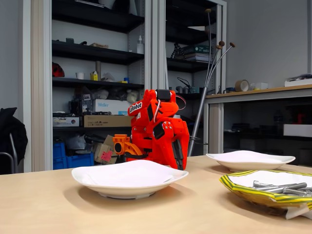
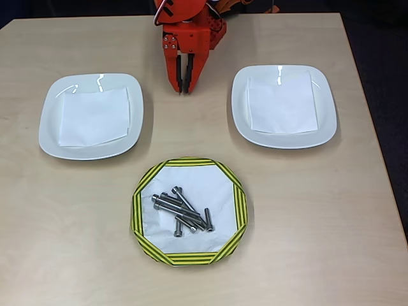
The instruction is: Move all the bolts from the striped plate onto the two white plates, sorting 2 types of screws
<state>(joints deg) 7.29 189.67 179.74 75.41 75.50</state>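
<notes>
Several silver bolts (image 2: 183, 210) lie in a loose pile on the paper-lined centre of the striped plate (image 2: 191, 162), near the table's front edge in the overhead view. Long slim ones cross short stubby ones. In the fixed view the bolts (image 1: 282, 186) show over the striped plate's rim (image 1: 243, 187) at the right. One white plate (image 2: 51, 127) lies left and another white plate (image 2: 325, 127) lies right, each holding just a white paper sheet. My orange gripper (image 2: 185, 88) rests folded between them at the table's back, shut and holding nothing, pointing toward the striped plate.
In the fixed view the near white plate (image 1: 97, 183) sits in front of the folded arm (image 1: 156, 131) and the far white plate (image 1: 243, 163) lies behind the striped one. Bare tabletop surrounds all three plates. Shelves and a bench stand behind the table.
</notes>
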